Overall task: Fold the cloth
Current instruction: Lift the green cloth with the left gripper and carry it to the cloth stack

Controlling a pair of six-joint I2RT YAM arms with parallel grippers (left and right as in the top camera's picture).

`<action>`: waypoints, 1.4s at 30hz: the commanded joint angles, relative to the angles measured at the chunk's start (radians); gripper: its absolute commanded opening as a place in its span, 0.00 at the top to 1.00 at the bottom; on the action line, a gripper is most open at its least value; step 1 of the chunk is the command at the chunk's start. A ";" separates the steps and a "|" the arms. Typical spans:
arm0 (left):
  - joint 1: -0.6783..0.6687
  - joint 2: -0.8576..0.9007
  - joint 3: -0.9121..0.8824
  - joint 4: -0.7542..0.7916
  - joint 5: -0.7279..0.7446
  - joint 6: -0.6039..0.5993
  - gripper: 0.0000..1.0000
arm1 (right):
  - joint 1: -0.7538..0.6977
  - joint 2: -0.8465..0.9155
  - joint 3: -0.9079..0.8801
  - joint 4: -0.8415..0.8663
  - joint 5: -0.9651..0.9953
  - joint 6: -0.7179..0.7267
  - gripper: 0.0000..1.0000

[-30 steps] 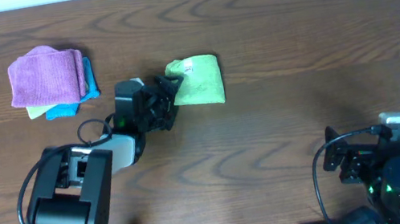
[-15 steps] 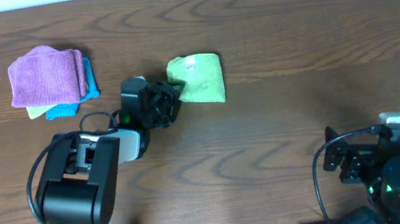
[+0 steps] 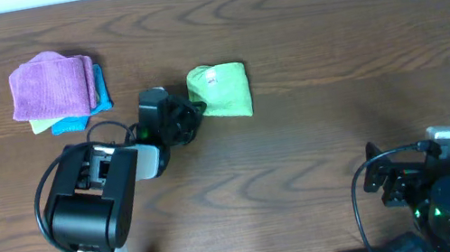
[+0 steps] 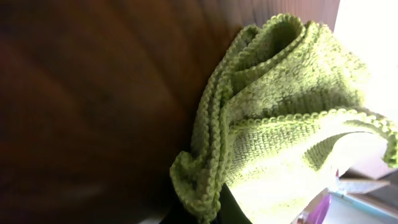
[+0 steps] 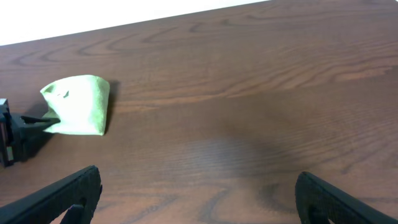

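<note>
**Clerk:** Overhead view. Item one?

**Keeper:** Green cloth (image 3: 221, 90), one, folded small, flat on the bench (image 3: 330, 44). The left fingers (image 3: 194, 113) are clenched on its near corner, and the rest lies just beyond the tips.

**Clerk:** Other stock?

**Keeper:** One stack, behind the left fingers and well apart from them. Purple cloth (image 3: 51, 84) on top, one. Blue cloth (image 3: 100, 90) under it, one. Pale green cloth (image 3: 40, 127) peeping out at the bottom, one. Four cloths in all, three of them stacked.

**Clerk:** Left wrist view?

**Keeper:** The same green cloth, filling the frame ahead of the fingers. Several layers, hemmed edges doubled over. The lower corner bunches down toward the tips. The top flap stands a little open. Of the fingers only a dark shape shows at the bottom edge.

**Clerk:** Right wrist view?

**Keeper:** Right fingers (image 5: 198, 177), one pair, spread wide, grasping nothing, with bare bench between them. The green cloth lies far ahead of them, off to the left.

**Clerk:** Handling note?

**Keeper:** My judgement is that the fold is already made and the step in hand is lifting the cloth across to the stack.
- Keep the held corner secure.
- Square the cloth over the stack so the hems line up.
- Release only once the cloth lies flat.
- A sideways drag would likely bunch the layers.
- The open flap probably wants pressing down.
</note>
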 commanded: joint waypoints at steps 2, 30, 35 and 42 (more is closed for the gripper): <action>0.044 0.026 0.075 -0.005 0.126 0.113 0.94 | -0.007 -0.003 -0.006 -0.002 0.010 0.013 0.01; 0.353 -0.246 0.612 -0.757 0.182 0.439 0.94 | -0.007 -0.003 -0.006 -0.002 0.010 0.013 0.01; 0.409 -0.246 0.655 -0.795 0.206 0.449 0.94 | -0.007 -0.003 -0.006 -0.002 0.010 0.013 0.01; 0.475 -0.246 0.661 -0.795 0.257 0.448 0.95 | -0.007 -0.003 -0.006 -0.002 0.010 0.013 0.01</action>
